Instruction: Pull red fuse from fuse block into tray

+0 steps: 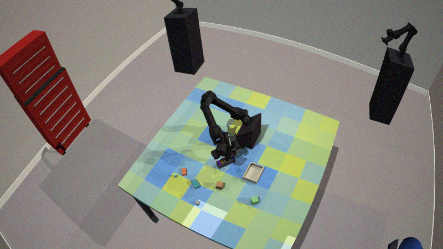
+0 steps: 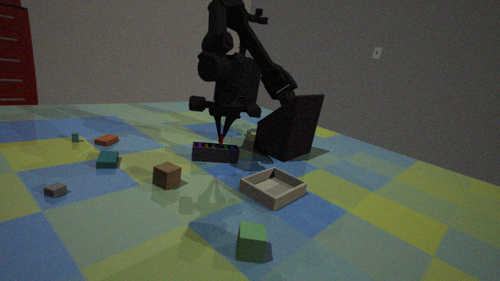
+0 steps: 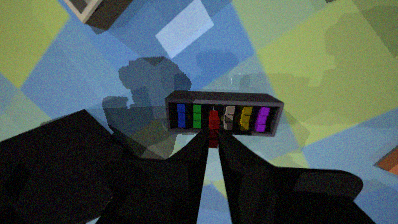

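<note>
Red fuse (image 3: pixel 213 121) above fuse block (image 3: pixel 224 97)

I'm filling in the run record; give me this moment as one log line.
phase: extracting | gripper: shut on red fuse | fuse: partly raised above fuse block | tray: nothing in it | other fuses: seated
</note>
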Tool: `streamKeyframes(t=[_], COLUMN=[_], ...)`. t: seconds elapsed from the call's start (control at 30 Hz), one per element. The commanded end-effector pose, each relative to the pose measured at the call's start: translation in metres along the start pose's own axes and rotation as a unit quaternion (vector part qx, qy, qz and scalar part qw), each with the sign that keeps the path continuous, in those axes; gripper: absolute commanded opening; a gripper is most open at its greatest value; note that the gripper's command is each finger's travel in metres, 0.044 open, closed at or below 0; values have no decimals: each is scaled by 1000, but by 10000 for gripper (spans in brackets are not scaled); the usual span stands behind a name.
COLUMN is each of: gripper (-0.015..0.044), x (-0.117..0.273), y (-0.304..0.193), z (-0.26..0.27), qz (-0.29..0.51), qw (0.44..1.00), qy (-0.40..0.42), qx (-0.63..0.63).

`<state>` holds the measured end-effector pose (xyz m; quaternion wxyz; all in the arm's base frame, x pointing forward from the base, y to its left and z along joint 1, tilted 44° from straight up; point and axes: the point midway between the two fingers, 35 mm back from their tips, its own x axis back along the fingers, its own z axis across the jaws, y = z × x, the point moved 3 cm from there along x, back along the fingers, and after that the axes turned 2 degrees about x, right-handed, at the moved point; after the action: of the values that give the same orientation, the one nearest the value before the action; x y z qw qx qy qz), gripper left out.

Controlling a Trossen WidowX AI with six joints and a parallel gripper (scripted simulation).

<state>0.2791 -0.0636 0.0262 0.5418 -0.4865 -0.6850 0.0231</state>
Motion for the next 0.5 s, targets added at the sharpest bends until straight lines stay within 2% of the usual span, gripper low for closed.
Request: streamKeyframes(t=[0.0, 0.47], gripper=[0, 0], x=[3, 17], y=[1, 1], z=[0, 0], qz=[-3, -3], qw=[1000, 1000], qy=[-1, -1], qx=[-3, -3])
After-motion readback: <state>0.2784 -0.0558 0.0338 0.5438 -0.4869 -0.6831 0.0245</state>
